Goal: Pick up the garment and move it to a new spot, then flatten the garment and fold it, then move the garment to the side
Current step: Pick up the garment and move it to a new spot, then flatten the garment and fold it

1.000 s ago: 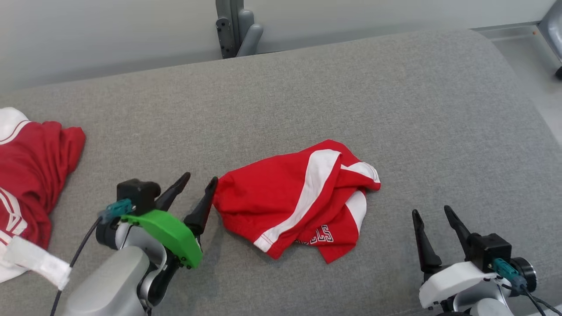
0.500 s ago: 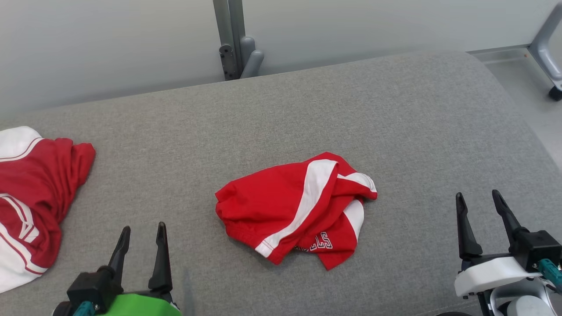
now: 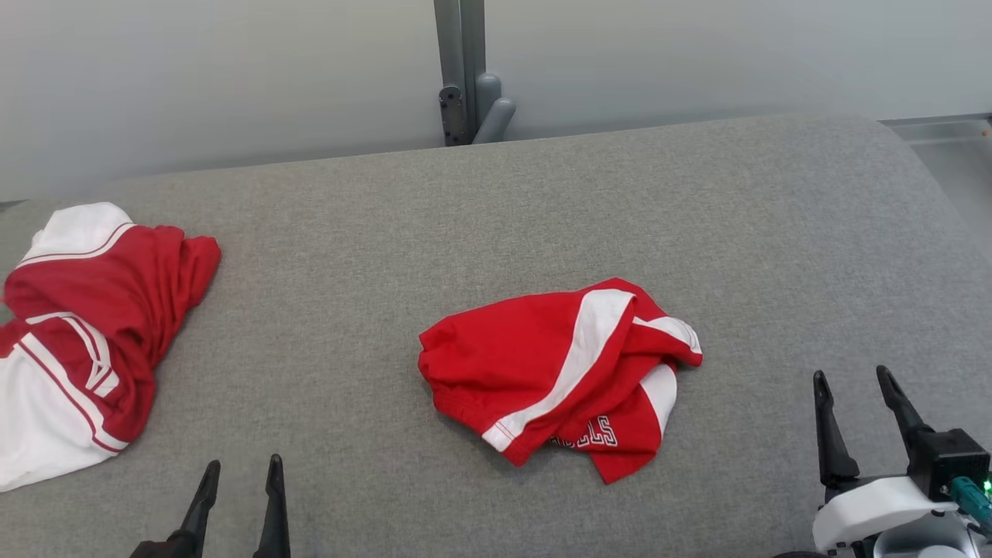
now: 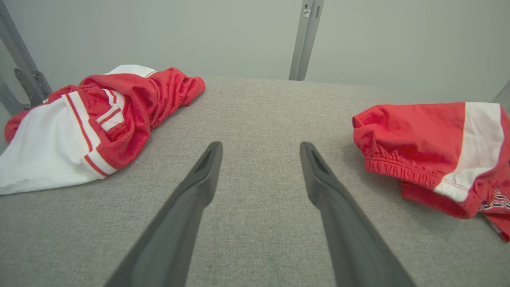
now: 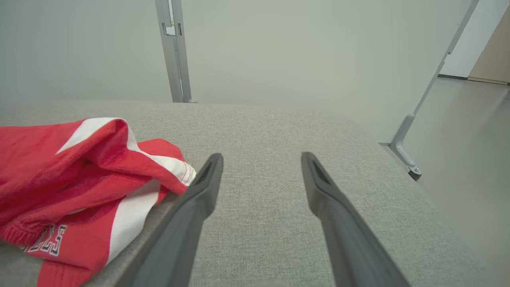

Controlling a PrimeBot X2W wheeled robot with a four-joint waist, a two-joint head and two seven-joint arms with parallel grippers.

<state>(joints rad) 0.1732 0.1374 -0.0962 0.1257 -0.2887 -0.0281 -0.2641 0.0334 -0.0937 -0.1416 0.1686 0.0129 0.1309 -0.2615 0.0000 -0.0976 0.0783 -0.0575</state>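
Note:
The garment (image 3: pixel 542 372), red shorts with a white side stripe and white lettering, lies crumpled in the middle of the grey padded surface (image 3: pixel 542 201). My left gripper (image 3: pixel 242 463) stands open at the lower left, well clear of the garment, with nothing between its fingers. In the left wrist view the garment (image 4: pixel 418 131) lies to the right of the open left gripper (image 4: pixel 261 144). My right gripper (image 3: pixel 851 374) is open at the lower right, apart from the cloth. The right wrist view has the garment (image 5: pixel 59 167) just left of the right gripper (image 5: pixel 261 154).
A second red and white garment (image 3: pixel 85 325) lies bunched at the surface's left end, also in the left wrist view (image 4: pixel 91 119). A grey metal post (image 3: pixel 461 70) rises behind the far edge. The surface drops off to the floor (image 5: pixel 470 159) on the right.
My left gripper has drawn back from the garment's left edge to the lower left, fingers open. The right gripper has shifted slightly right. The head camera has tilted and turned, shifting the whole picture.

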